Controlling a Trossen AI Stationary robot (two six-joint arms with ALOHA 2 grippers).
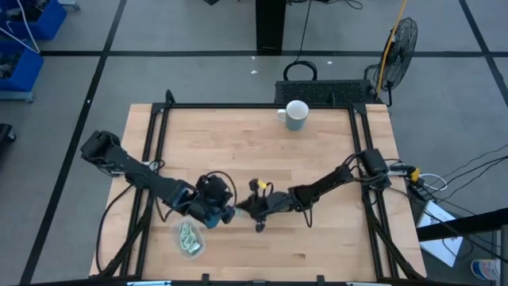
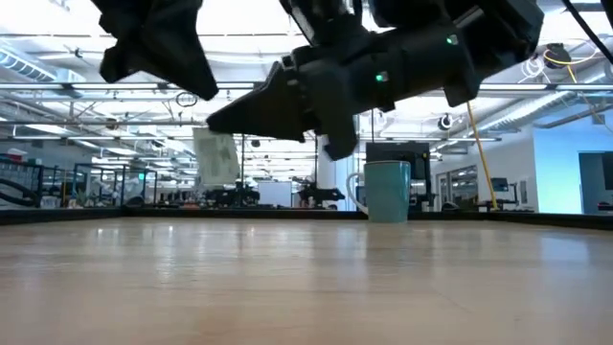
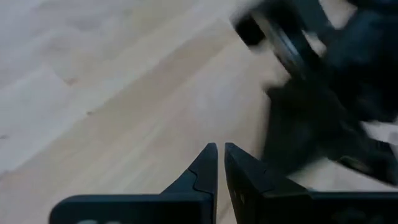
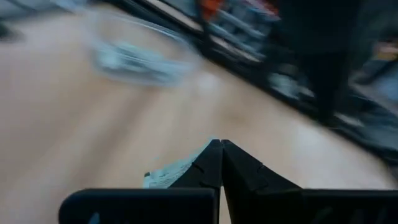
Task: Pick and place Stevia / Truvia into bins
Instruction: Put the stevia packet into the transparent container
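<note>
The right hand [image 4: 219, 144] is clenched on one pale green Stevia packet [image 4: 169, 174], which sticks out sideways from between the closed fingertips. In the high view this hand [image 1: 240, 208] hangs over the near middle of the tabletop [image 1: 317, 167], just beside the left hand [image 1: 226, 214]. The clear bin [image 1: 190, 239] sits a little further toward the near left edge, with several packets already lying inside it.

The step in hand looks like a handover to the left hand, and doing it well means keeping the grip firm until the left fingers have closed on the packet. The packet is light and flat, so I would let go only then, or it may flutter aside. The left hand is clenched on nothing (its fingers [image 3: 208, 168] meet with only bare wood showing beyond them) and it stands between the right hand and the bin, so it is well placed to take the packet.

The tabletop is pale butcher-block wood in a black frame; I see no loose packets on it. A teal mug [image 1: 296, 114] stands at the far edge, well apart from the work. Beyond lie a grey floor with dark lines, a standing fan [image 1: 401, 40] and cables — the low view shows an open workshop hall behind.
</note>
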